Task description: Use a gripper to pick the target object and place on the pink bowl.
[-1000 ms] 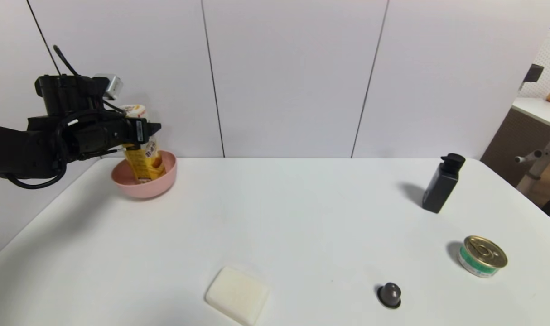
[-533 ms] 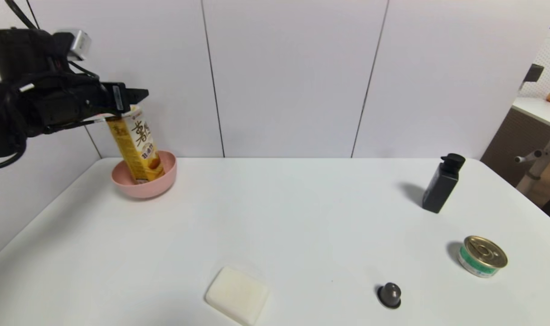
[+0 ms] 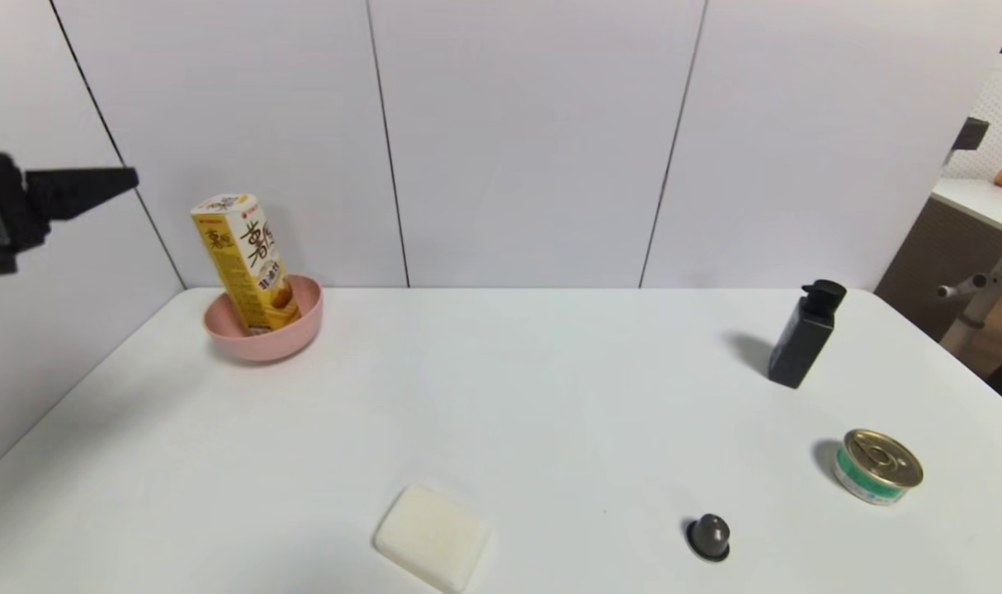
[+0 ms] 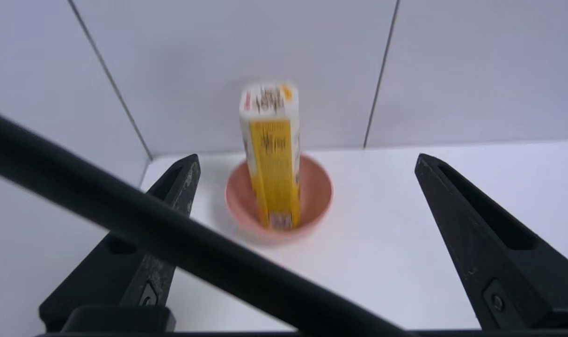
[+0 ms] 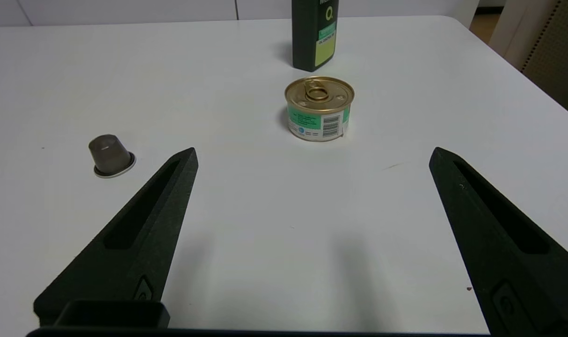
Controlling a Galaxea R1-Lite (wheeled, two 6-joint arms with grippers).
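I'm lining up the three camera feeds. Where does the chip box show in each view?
Head view: chip box far left, leaning in the pink bowl.
Left wrist view: chip box centre, in the pink bowl, beyond the open left gripper.
Right wrist view: not in it.
Shared landmark: the pink bowl.

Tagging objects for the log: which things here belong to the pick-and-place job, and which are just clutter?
Job:
chip box, standing tilted in the pink bowl
left claw, open, drawn back from the box

Lying about:
black pump bottle
gold-topped tin can
white soap bar
small dark capsule
right claw, open, idle above the table
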